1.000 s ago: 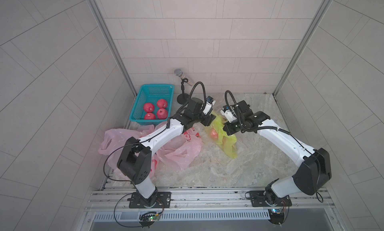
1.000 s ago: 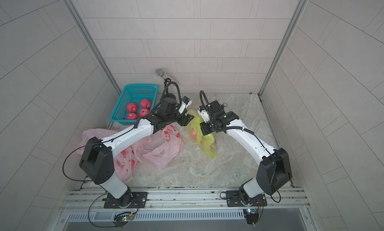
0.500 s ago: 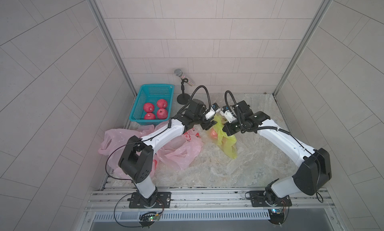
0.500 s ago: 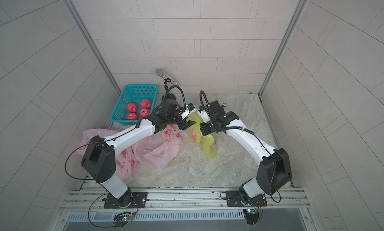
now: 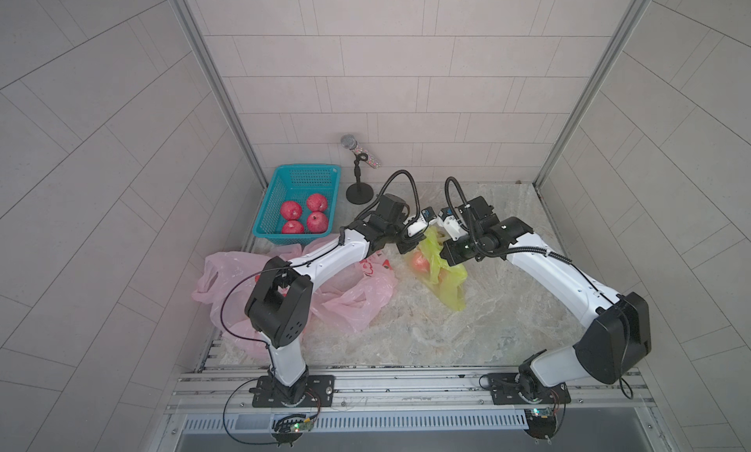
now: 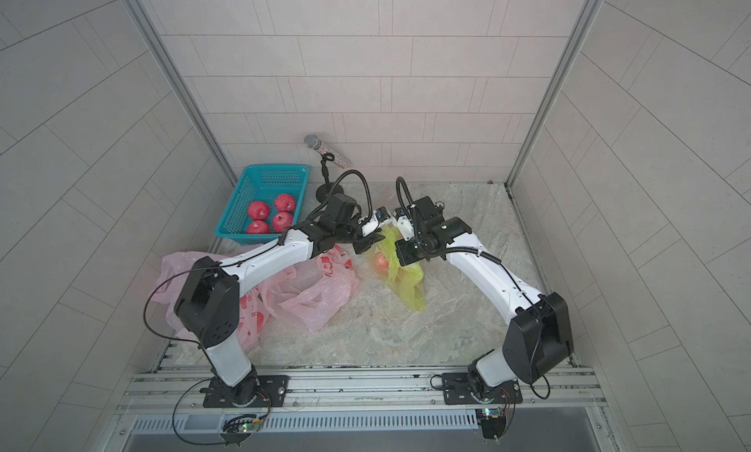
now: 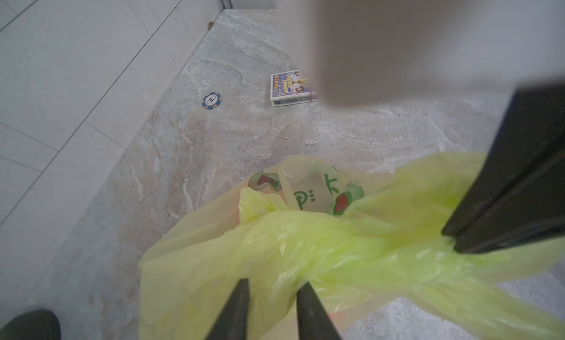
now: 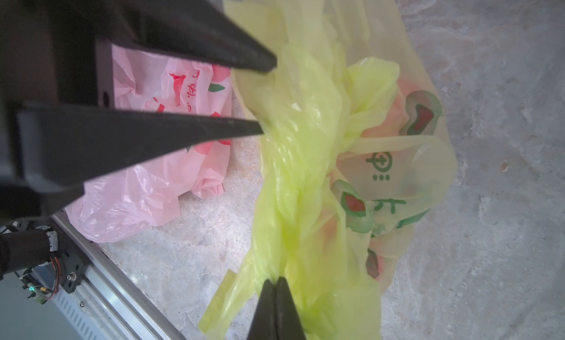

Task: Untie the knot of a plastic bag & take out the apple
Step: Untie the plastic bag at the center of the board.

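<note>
The bag (image 5: 441,267) lies on the table (image 5: 508,320) between the two grippers. The apple (image 5: 420,262) is inside it and shows as a red spot through the yellow plastic. The neck (image 8: 290,158) of the bag is twisted into a rope, and its long axis runs from one gripper to the other.

The right gripper (image 8: 275,282) is pressed together on one end of this rope. The left gripper (image 7: 272,282) is at the other end. Its fingers (image 8: 214,130) stand a little apart with plastic at the tips, and I cannot tell if they pinch it. Both arms are about equally near. I judge that the next pull must go along the rope, with the grippers moving apart.

Count: one yellow bag, one apple in it, and four apples (image 5: 317,202) in one basket (image 5: 307,167). The pink bags (image 5: 365,295) lie in a heap, and I cannot count them.
</note>
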Controlling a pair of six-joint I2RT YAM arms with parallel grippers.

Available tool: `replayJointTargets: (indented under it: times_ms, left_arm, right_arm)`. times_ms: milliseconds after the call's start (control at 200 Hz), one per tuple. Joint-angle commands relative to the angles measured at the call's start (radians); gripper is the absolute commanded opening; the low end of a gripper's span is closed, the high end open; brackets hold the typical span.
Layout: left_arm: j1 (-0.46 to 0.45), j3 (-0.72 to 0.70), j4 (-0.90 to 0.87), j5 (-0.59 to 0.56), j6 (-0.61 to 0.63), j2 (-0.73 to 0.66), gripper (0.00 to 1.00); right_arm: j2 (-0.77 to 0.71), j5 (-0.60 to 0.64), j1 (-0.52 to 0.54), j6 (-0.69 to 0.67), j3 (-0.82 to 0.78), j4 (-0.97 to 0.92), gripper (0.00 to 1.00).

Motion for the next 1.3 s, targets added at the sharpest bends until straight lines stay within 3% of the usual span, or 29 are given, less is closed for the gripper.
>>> replayJointTargets:
  times_ms: [0,85,150,230,395,475,600,765,1016,1296]
  left_arm:
    - [-0.02,0.056,-0.041,0.024,0.014,0.026,0.17]
    - [-0.023,0.068,-0.05,0.031,0.005,0.022,0.13]
    - [-0.026,0.076,-0.058,0.036,-0.004,0.023,0.0]
    - [-0.028,0.093,-0.071,-0.001,-0.043,0.03,0.0]
    - [-0.004,0.183,-0.115,-0.06,-0.25,0.097,0.0]
    - [0.029,0.193,-0.069,-0.047,-0.41,0.118,0.0]
    - [0.08,0.134,0.09,0.023,-0.675,0.134,0.0]
    - [0.141,-0.015,0.434,0.084,-1.021,0.138,0.0]
    - [0.159,-0.108,0.759,0.121,-1.272,0.18,0.0]
    - [0.171,-0.183,1.035,0.162,-1.43,0.214,0.0]
  right_arm:
    - [-0.042,-0.056,0.024,-0.057,-0.01,-0.009,0.0]
    - [-0.044,-0.06,0.024,-0.059,-0.015,-0.017,0.0]
    - [-0.047,-0.066,0.024,-0.059,-0.018,-0.021,0.0]
    - [-0.061,-0.071,0.026,-0.056,-0.021,-0.023,0.0]
    - [-0.126,-0.092,0.03,-0.074,-0.057,-0.019,0.0]
    - [-0.174,-0.102,0.036,-0.083,-0.087,-0.01,0.0]
    - [-0.27,-0.097,0.061,-0.079,-0.161,0.051,0.0]
    - [-0.323,-0.077,0.089,-0.062,-0.256,0.077,0.0]
    - [-0.324,-0.028,0.12,0.01,-0.424,0.143,0.0]
    - [-0.312,-0.016,0.122,0.048,-0.416,0.132,0.0]
